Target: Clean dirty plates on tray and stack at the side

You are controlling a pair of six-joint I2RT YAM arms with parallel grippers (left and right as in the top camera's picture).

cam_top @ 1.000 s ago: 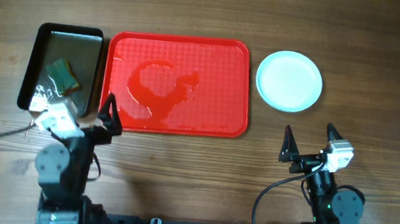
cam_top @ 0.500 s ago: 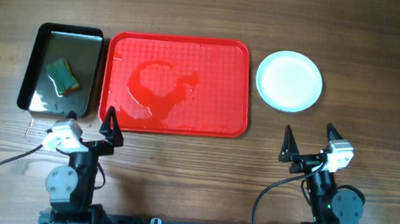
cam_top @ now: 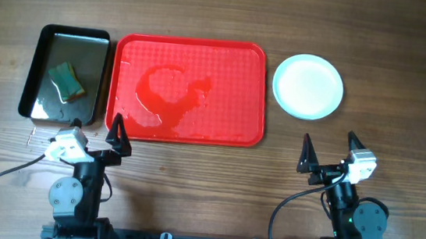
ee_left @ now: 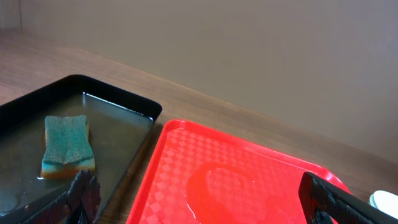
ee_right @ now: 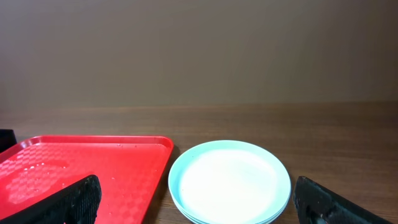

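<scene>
The plates (cam_top: 308, 85) sit as one stack of plain pale mint-white plates on the table right of the tray; they show in the right wrist view (ee_right: 229, 180) too. The red tray (cam_top: 241, 67) holds no plates, only a wet film and a faint reddish ring (cam_top: 170, 92); it also shows in the left wrist view (ee_left: 186, 155). My left gripper (cam_top: 94, 130) is open and empty near the tray's front left corner. My right gripper (cam_top: 327, 152) is open and empty in front of the plate stack.
A black metal pan (cam_top: 47, 34) with water stands left of the tray, with a green and yellow sponge (cam_top: 68, 80) lying in it. The sponge shows in the left wrist view (ee_left: 67, 144).
My left arm has drawn back from over the pan's front edge towards the table's front and now rests there. The right arm has not moved.
</scene>
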